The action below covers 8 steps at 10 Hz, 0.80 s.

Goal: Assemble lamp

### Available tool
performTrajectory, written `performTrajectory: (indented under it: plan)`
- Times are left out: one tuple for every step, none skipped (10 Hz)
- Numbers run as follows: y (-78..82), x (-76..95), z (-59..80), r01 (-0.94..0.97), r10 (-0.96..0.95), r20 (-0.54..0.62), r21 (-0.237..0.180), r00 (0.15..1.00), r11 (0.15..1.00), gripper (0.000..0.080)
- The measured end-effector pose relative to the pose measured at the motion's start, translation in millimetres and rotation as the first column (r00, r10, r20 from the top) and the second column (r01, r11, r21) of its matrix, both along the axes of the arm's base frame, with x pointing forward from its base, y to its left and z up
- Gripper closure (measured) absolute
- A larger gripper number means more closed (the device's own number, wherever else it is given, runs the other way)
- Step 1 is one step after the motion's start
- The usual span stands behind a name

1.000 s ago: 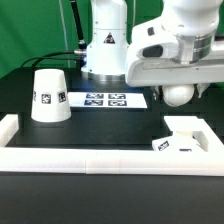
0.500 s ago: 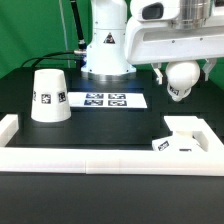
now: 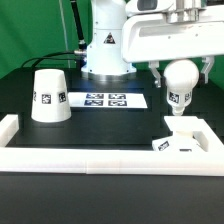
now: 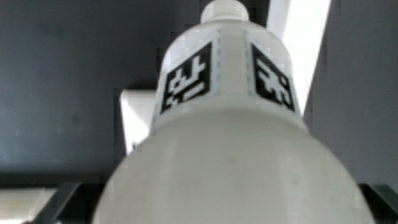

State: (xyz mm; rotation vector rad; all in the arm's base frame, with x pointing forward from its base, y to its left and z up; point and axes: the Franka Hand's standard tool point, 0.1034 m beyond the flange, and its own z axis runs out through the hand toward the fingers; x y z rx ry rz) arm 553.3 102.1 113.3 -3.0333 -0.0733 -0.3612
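- Exterior view: the gripper (image 3: 180,76) hangs at the exterior view's right. Its two fingers (image 3: 157,76) are clamped on either side of the round head of the bulb (image 3: 178,90).
- The bulb is held upright in the air, with its narrow neck pointing down and a square tag facing the camera. Its tip is just above the base (image 3: 188,136) and looks clear of it.
- The base lies flat on the black table (image 3: 110,125), beside the long white rail (image 3: 90,156) that runs along the front.
- The shade (image 3: 50,95) stands on its wide end at the exterior view's left, well apart from the bulb. The marker board (image 3: 107,100) lies between them, in front of the arm's white pedestal (image 3: 105,45).
- A dark green backdrop closes off the room behind.
- Wrist view: the bulb (image 4: 222,140) fills most of the frame, and two tags (image 4: 191,76) show on its body.
- Dark table (image 4: 71,60) lies beyond the bulb, and a white patch, likely the base (image 4: 139,112), shows beside it. The fingers themselves are hard to make out here.
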Motion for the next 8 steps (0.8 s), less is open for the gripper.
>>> performTrajectory:
  plan:
    - [-2.6, -5.2, 2.0, -0.014, 0.014, 0.019, -0.006, 1.0, 1.0, 0.0222]
    - [-5.6, -3.0, 7.8, -0.043, 0.043, 0.026, -0.014, 0.999, 0.999, 0.0222]
    - [-9.8, -0.9, 10.8, -0.069, 0.07, 0.035, -0.023, 0.997, 0.997, 0.0222]
    - [-9.1, -1.8, 9.1, -0.067, 0.067, 0.032, -0.021, 0.997, 0.998, 0.0222]
    - [-9.2, -1.9, 8.5, -0.067, 0.068, 0.031, -0.022, 0.997, 0.998, 0.0222]
    - [-9.2, -2.0, 8.3, -0.067, 0.068, 0.03, -0.022, 0.997, 0.998, 0.0222]
    - [-9.2, -2.1, 8.1, -0.067, 0.068, 0.03, -0.022, 0.997, 0.998, 0.0222]
    - [-9.2, -2.1, 8.0, -0.067, 0.068, 0.03, -0.022, 0.997, 0.998, 0.0222]
